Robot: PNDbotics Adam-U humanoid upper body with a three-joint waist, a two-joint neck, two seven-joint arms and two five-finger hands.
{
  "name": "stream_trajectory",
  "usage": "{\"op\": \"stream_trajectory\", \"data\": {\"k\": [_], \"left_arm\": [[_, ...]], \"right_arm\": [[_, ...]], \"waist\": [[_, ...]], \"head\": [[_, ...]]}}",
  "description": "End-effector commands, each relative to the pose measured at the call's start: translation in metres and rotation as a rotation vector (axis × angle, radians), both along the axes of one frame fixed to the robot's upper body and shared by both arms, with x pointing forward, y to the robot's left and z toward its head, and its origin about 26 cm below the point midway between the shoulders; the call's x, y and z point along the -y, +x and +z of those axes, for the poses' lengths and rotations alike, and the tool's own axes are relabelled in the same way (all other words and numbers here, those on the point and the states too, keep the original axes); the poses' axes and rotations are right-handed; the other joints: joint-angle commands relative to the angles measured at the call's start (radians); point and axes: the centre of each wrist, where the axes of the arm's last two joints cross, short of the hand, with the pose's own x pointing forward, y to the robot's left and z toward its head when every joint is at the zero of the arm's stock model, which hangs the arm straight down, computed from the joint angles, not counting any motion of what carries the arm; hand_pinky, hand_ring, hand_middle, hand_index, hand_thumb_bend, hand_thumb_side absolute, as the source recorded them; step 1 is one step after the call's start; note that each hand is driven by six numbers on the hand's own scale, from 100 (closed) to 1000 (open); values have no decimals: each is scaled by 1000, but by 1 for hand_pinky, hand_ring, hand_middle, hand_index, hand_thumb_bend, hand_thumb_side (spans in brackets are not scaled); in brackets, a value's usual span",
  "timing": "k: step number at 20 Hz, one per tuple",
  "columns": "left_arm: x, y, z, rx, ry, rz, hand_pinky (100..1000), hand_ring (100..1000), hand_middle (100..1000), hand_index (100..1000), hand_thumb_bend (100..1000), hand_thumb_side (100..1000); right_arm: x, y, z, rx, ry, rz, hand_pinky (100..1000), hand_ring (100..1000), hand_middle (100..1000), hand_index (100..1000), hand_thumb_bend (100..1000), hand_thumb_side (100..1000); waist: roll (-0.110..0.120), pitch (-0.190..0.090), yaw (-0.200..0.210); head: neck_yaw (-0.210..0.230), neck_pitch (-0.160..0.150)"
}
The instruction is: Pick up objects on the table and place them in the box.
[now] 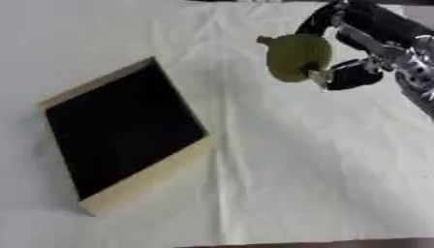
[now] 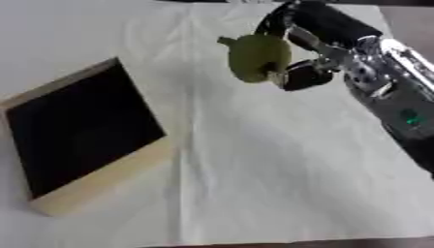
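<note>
Olive-green and roundish, the fruit [image 1: 297, 56] sits in the right hand [image 1: 354, 72], whose fingers curl round it from the right, holding it above the white cloth [image 1: 297, 160]. Well to its left lies the wooden box [image 1: 127, 128], its dark interior facing up.

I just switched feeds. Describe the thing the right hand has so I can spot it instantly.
Start at the white cloth covering the table, then follow the black and silver arm coming in from the upper right. At its end the right hand is curled round an olive-green, pear-shaped object with a short stem. It is the only green, rounded thing; the box at left is flat-sided and dark inside.
</note>
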Motion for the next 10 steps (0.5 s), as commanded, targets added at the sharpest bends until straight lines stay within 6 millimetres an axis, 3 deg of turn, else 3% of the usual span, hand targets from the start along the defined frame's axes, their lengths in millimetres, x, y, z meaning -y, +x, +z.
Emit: {"op": "stream_trajectory", "data": {"k": [1,5,10], "left_arm": [[-2,-3,8,26,21,9,582,619,642,733,941,816],[-1,-3,8,25,25,6,584,620,643,734,939,816],[1,-2,8,22,27,-10,585,621,643,734,939,816]], "right_arm": [[-2,-10,23,98,-46,44,811,665,574,741,116,100],[-17,-9,34,134,-82,146,812,668,579,743,100,100],[-51,-7,42,186,-122,300,813,661,582,741,102,100]], "waist": [[-11,-23,-1],[-15,-30,0],[-13,-39,12]], "head": [[3,5],[-6,10],[-29,17]]}}
